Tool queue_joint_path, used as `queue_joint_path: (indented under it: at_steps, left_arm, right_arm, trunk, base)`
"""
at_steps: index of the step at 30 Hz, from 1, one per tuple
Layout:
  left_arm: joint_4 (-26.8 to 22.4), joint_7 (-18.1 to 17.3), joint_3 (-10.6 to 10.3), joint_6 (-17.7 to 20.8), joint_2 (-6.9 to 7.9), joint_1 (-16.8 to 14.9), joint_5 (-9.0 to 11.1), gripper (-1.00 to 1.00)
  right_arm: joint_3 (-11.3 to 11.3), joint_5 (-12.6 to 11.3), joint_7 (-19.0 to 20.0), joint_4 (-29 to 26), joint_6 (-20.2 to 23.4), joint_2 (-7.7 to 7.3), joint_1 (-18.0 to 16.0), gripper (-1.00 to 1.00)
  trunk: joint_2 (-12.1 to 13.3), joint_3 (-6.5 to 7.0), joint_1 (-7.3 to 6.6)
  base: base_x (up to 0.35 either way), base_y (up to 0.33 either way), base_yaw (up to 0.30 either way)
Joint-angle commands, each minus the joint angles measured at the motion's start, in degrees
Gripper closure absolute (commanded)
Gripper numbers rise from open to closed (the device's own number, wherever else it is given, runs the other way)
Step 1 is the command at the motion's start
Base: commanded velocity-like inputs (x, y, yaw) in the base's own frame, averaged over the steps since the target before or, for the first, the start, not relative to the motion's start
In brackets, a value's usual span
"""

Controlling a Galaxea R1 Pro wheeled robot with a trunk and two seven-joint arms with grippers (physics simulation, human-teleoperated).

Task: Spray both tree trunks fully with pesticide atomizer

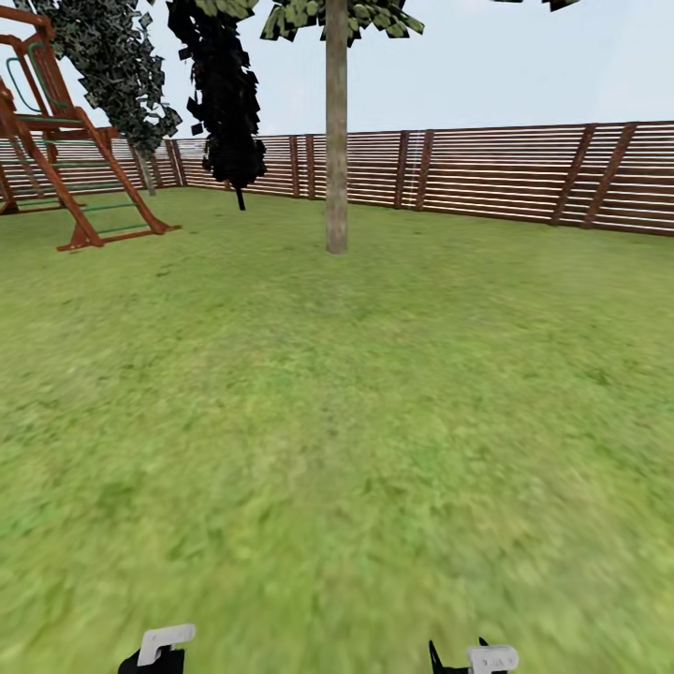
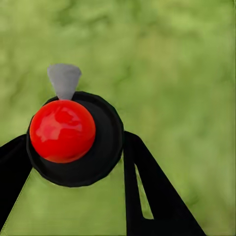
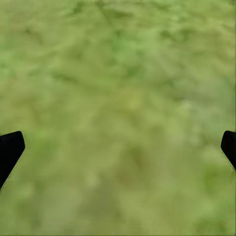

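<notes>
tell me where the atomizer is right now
The atomizer sits between the left gripper's fingers in the left wrist view, its red knob and grey nozzle facing the camera, with grass below.

A red-brown wooden play frame [image 1: 58, 140] with a slanted ladder stands at the far left, well in front of the fence. Just right of it hangs a very dark, almost black mass of foliage [image 1: 225, 94] on a thin stem. Above the fence line, pale blue sky [image 1: 487, 65], flat and cloudless.
</notes>
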Motion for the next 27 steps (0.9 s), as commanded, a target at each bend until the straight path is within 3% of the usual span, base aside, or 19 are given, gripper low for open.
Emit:
queue_joint_path:
  at_steps: [1,27]
  left_arm:
    - [-0.01,-0.03,0.02,0.00,0.00,0.00,0.00,1.00]
    - [-0.01,-0.03,0.03,0.00,0.00,0.00,0.00,1.00]
  right_arm:
    - [0.00,0.00,0.00,0.00,0.00,0.00,0.00,-1.00]
    - [0.00,0.00,-0.07,-0.01,0.00,0.00,0.00,-1.00]
  trunk:
    - [0.00,0.00,0.00]
    - [0.00,0.00,0.00]
  base:
    - [0.339,0.000,0.000]
    - [0.339,0.000,0.000]
